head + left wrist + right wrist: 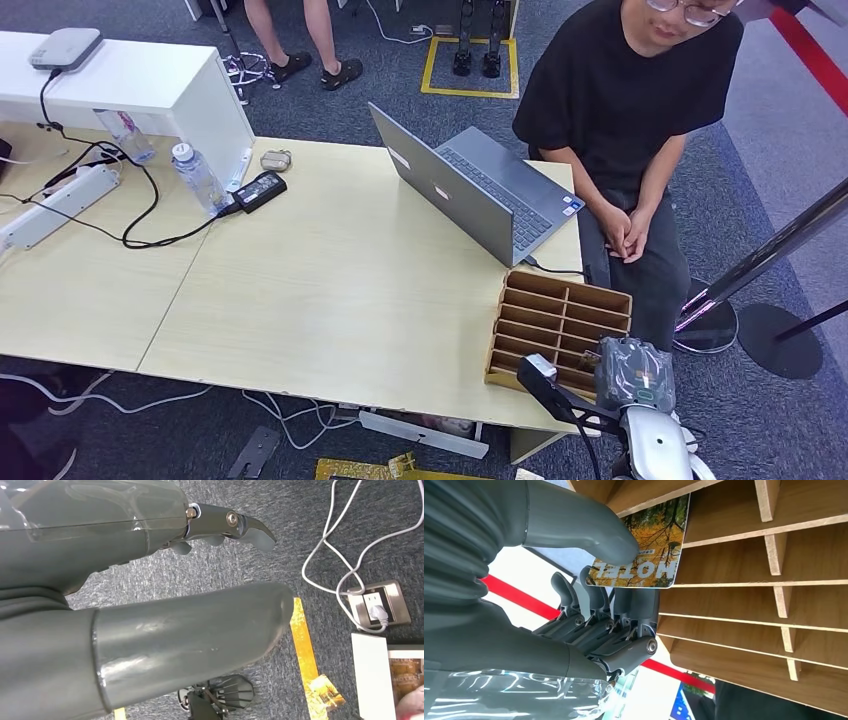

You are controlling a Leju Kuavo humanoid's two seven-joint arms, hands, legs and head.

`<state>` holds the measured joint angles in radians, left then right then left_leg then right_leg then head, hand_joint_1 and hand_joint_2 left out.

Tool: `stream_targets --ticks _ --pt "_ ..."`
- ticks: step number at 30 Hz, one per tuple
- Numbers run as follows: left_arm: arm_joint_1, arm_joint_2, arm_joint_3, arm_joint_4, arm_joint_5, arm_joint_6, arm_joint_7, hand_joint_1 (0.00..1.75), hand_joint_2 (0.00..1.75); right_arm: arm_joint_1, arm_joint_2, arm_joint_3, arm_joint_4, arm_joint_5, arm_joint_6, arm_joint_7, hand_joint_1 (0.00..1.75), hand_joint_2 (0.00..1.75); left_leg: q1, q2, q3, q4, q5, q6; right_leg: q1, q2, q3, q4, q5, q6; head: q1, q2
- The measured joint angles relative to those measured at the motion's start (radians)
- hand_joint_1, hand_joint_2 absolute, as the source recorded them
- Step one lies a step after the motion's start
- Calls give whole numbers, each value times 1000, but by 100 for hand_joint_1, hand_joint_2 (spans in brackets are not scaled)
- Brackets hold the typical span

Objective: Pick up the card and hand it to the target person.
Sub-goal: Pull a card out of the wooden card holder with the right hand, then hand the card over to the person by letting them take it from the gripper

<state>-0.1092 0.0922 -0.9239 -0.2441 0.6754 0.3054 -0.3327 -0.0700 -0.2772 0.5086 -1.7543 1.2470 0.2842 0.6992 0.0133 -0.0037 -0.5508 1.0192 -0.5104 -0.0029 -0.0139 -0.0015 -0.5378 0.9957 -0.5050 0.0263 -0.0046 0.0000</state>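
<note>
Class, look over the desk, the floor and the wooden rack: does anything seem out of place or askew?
One card lies loose on the carpet beside a yellow tape line, away from the wooden rack. On the desk, a water bottle stands upright.

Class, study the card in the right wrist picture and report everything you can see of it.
The card is thin, flat and glossy, with rounded corners. It is printed with yellow and green autumn trees and the white word HOTEL across a darker band. One end is tucked into a slot of the wooden rack. The right robot hand pinches the other end, thumb pressing on the printed face and fingers behind it. Part of the card is hidden by the thumb and the rack's edge.
</note>
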Motion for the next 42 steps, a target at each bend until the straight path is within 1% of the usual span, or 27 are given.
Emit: stream_targets --ticks 5,8,26,32,33,37,42 --pt "0 0 0 0 -6 7 6 0 0 -2 0 -4 -20 28 8 0 149 175 0 0 0 0 0 0 0 0 0 0 0 0 0 0" --pt "0 0 0 0 -9 10 8 0 0 -7 -1 -5 -40 41 16 0 153 175 0 0 0 0 0 0 0 0 0 0 0 0 0 0" --pt "0 -4 0 0 -14 18 27 0 0 -33 -8 -28 -183 86 12 0 154 175 0 0 0 0 0 0 0 0 0 0 0 0 0 0" --pt "1 -4 0 0 -29 17 29 0 0 -77 -23 -52 -264 100 1 0 151 175 0 0 0 0 0 0 0 0 0 0 0 0 0 0" --pt "2 -4 0 0 -31 17 29 0 0 -88 -26 -56 -275 102 -6 0 150 175 0 0 0 0 0 0 0 0 0 0 0 0 0 0" --pt "2 -6 0 0 -42 14 31 0 0 -136 -43 -68 -313 106 -35 -1 155 175 0 0 0 0 0 0 0 0 0 0 0 0 0 0" --pt "3 -9 0 0 -63 8 34 0 0 -194 -66 -76 -329 142 -98 -21 154 175 0 0 0 0 0 0 0 0 0 0 0 0 0 0"
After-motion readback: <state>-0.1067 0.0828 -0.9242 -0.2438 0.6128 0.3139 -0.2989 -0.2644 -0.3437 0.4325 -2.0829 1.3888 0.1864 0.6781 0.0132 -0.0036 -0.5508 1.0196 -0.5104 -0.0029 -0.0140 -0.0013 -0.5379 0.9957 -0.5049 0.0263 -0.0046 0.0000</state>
